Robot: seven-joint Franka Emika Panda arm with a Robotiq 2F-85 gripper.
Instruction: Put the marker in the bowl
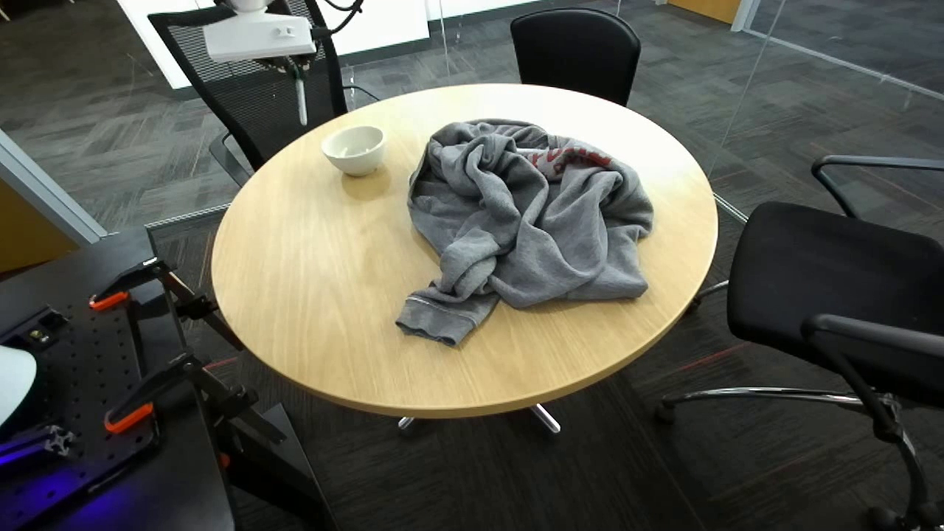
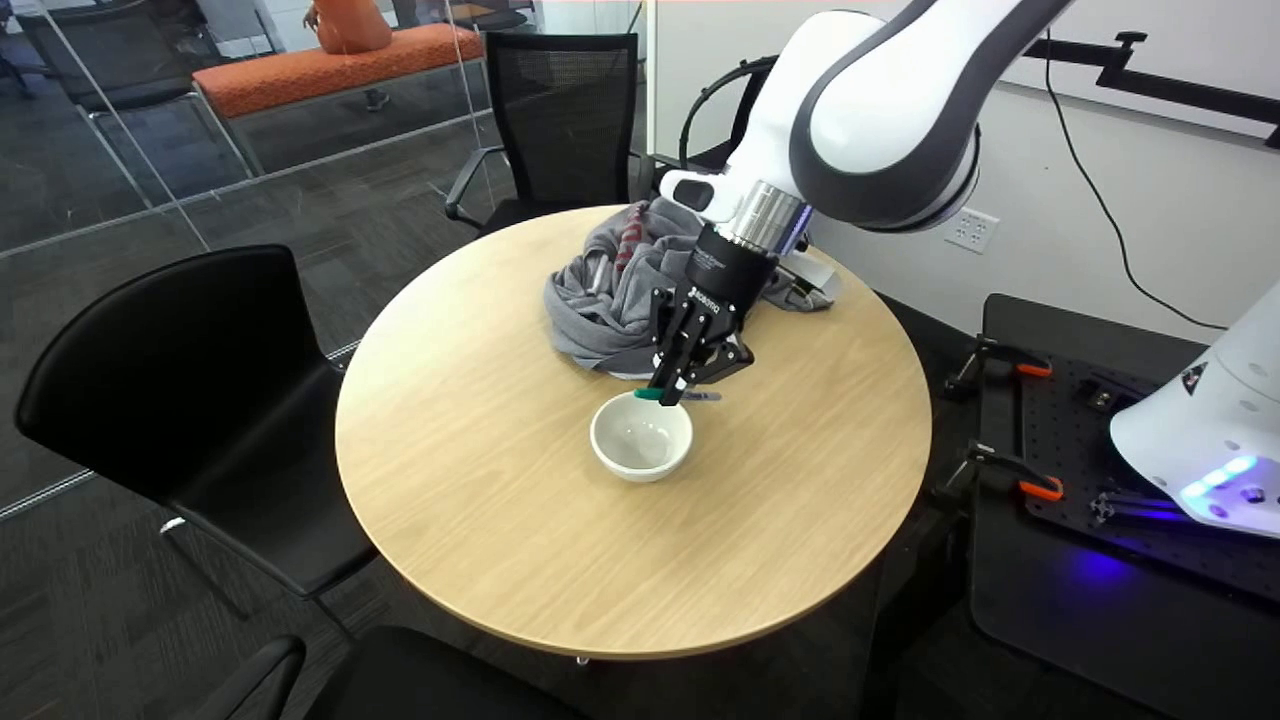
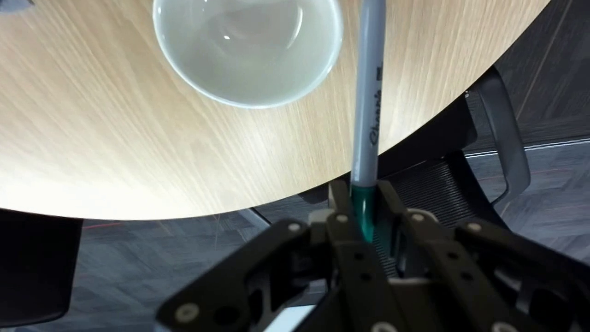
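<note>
The marker is a grey-white pen with a green end. It shows in both exterior views (image 1: 302, 100) (image 2: 702, 396) and large in the wrist view (image 3: 368, 92). My gripper (image 2: 668, 393) is shut on the marker's green end, as the wrist view (image 3: 362, 198) shows, with the grey body sticking out past the fingertips. The white bowl (image 1: 354, 153) stands upright on the table; its inside looks empty in an exterior view (image 2: 641, 437) and in the wrist view (image 3: 249, 55). The marker is held above table height, beside the bowl. In an exterior view the gripper (image 1: 295, 68) is small and dark.
A crumpled grey sweatshirt (image 1: 531, 214) (image 2: 610, 310) lies on the round wooden table (image 1: 317, 295) near the bowl. Black chairs (image 1: 579, 51) (image 2: 180, 400) stand around the table. A black stand with orange-tipped clamps (image 1: 81, 457) (image 2: 1060, 600) carries the robot base.
</note>
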